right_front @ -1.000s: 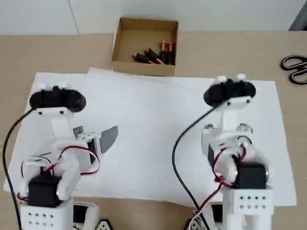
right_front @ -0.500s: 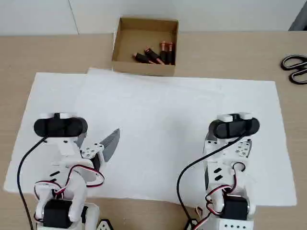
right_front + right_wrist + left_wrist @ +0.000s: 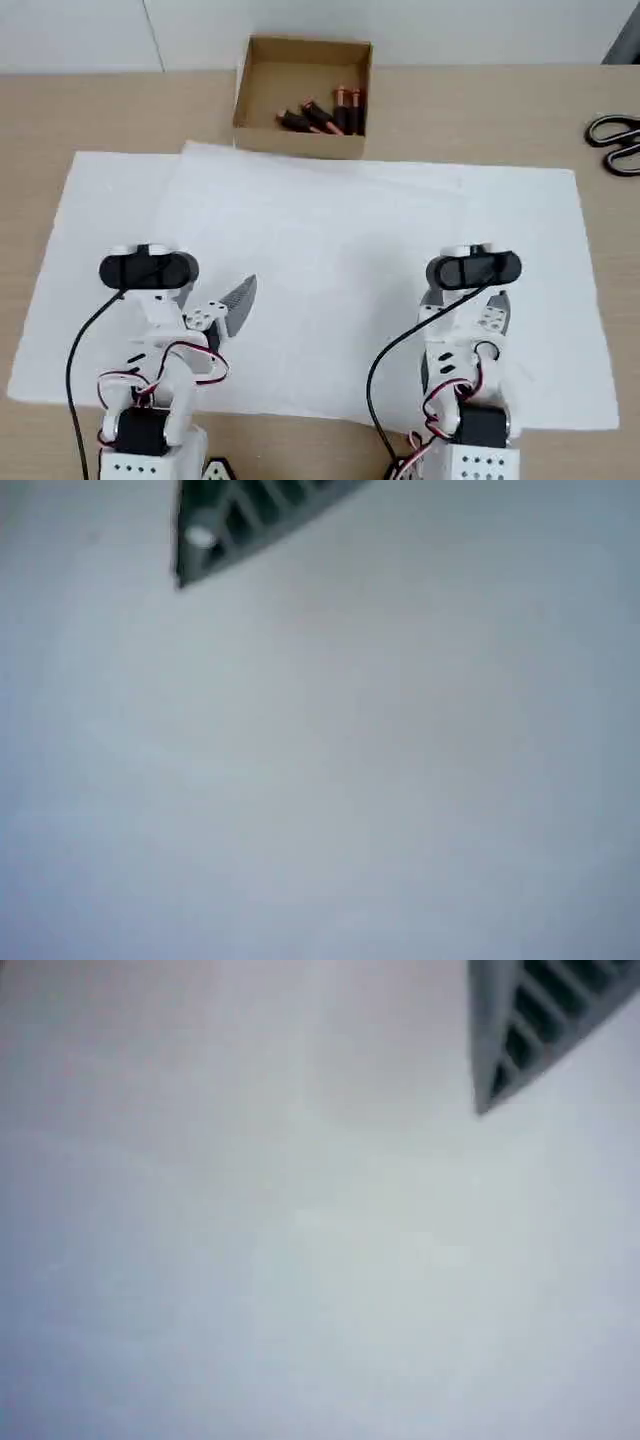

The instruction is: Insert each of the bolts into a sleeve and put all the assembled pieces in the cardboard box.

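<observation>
The cardboard box (image 3: 252, 88) stands at the far edge of the table. Inside it lie several dark and orange assembled pieces (image 3: 322, 113). Both arms are folded back at the near edge, far from the box. My left gripper (image 3: 208, 297) hangs low over the white paper at the near left. It is open, with one grey ribbed finger (image 3: 238, 301) splayed out to the side; the tip of a finger (image 3: 510, 1050) shows over bare paper in the left wrist view. My right gripper (image 3: 468, 305) sits under its camera housing at the near right, over bare paper.
A large white paper sheet (image 3: 330, 240) covers the middle of the table. Black scissors (image 3: 615, 143) lie at the far right edge. Cables hang from both arm bases near the front edge.
Both arms have drawn back toward the near edge and folded down over the last second. The pieces in the box have not moved.
</observation>
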`<state>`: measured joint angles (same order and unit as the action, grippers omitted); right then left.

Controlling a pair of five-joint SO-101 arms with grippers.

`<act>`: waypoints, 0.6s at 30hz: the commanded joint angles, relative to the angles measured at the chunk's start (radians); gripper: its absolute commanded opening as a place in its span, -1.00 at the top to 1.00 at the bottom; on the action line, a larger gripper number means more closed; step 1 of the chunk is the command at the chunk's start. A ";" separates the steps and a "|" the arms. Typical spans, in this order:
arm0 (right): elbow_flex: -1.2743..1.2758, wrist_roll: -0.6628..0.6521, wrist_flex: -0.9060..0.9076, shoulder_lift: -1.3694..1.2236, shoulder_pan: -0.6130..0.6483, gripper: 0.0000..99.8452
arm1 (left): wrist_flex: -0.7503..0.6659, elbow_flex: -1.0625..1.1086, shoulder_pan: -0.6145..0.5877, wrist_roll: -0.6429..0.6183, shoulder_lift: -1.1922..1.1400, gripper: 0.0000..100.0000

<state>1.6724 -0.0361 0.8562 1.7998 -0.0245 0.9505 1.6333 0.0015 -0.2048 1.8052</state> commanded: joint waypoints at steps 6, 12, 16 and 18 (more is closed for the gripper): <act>0.011 0.000 -0.008 0.015 -0.005 0.40 | -0.026 0.041 0.006 -0.009 0.014 0.37; 0.011 -0.003 0.081 0.015 -0.005 0.40 | -0.026 0.041 0.006 -0.009 0.014 0.37; 0.009 -0.002 0.081 0.015 -0.007 0.40 | -0.026 0.041 0.006 -0.009 0.014 0.37; 0.009 -0.003 0.081 0.015 -0.005 0.40 | -0.026 0.041 0.006 -0.009 0.014 0.37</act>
<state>1.6755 -0.0361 0.9344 1.8013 -0.0245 0.9475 1.6778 0.0015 -0.2048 1.8052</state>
